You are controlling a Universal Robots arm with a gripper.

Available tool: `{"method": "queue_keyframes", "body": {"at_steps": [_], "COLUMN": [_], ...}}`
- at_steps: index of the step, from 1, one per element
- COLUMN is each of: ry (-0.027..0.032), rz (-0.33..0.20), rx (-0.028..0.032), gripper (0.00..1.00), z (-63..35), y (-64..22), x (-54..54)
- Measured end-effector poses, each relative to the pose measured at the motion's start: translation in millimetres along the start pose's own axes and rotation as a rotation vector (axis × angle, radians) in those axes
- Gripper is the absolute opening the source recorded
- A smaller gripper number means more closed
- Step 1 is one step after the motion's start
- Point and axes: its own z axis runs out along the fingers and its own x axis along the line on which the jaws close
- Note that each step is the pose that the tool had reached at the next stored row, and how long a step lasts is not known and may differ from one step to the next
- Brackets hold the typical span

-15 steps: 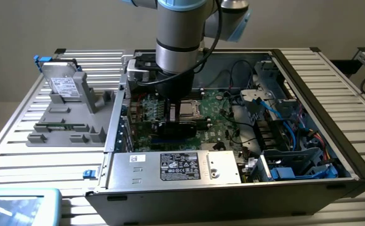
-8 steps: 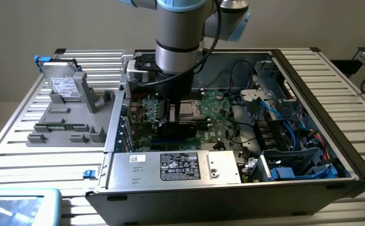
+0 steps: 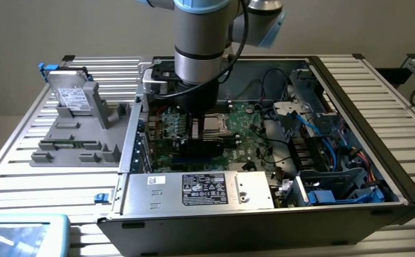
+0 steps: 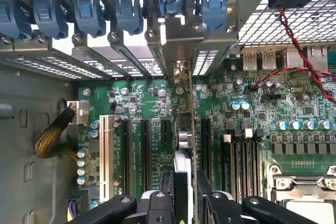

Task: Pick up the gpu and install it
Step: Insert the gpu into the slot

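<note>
My gripper [image 3: 197, 128] reaches down inside the open computer case [image 3: 368, 112], over the green motherboard [image 3: 247, 136]. It is shut on the gpu [image 3: 193, 145], which hangs edge-down between the fingers. In the wrist view the gpu [image 4: 185, 129] appears edge-on as a thin card running from my gripper [image 4: 184, 198] up to its silver end bracket [image 4: 178, 51] at the rear slot openings. The card stands over the black expansion slots [image 4: 143, 150] on the motherboard [image 4: 252, 124], between two of them. Whether its edge touches a slot I cannot tell.
A grey fixture [image 3: 79, 134] at the exterior view's left carries a grey drive with a white label [image 3: 72, 96] and a green memory stick [image 3: 68, 143]. The power supply [image 3: 200, 190] lies along the case front. Blue cables [image 3: 322, 134], the CPU socket [image 4: 304, 192] and blue slot latches [image 4: 89, 11] crowd the case.
</note>
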Motion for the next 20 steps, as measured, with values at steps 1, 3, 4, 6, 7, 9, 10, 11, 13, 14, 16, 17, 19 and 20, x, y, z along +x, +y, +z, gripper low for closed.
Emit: {"method": "queue_keyframes", "body": {"at_steps": [1,3,4,6,7,9,10,11,13,14,16,17,19,20], "ry": [0.0000,-0.0001,-0.0001,0.0000,0.0000,0.0000,0.0000,0.0000,0.0000,0.0000,0.0000,0.0000,0.0000,-0.0003], "rz": [0.000,0.000,0.000,0.000,0.000,0.000,0.000,0.001,0.000,0.000,0.001,0.001,0.001,0.001], "rx": [0.0000,0.0000,-0.0001,-0.0001,-0.0001,-0.0001,-0.0001,0.0000,0.0000,-0.0001,-0.0001,-0.0002,-0.0002,0.0000], "gripper": [0.28,0.28,0.28,0.28,0.28,0.28,0.28,0.28,0.28,0.28,0.28,0.28,0.28,0.28], "z": [0.0,0.1,0.1,0.2,0.2,0.2,0.2,0.2,0.2,0.3,0.3,0.3,0.3,0.5], "y": [0.1,0.3,0.4,0.4,0.4,0.4,0.5,0.7,0.8,0.9,1.0,1.0,1.1,1.0], "x": [0.0,0.1,0.4,0.4,0.4,0.5,0.6,0.6,0.6,0.6,0.7,0.7,0.9,0.8]}}
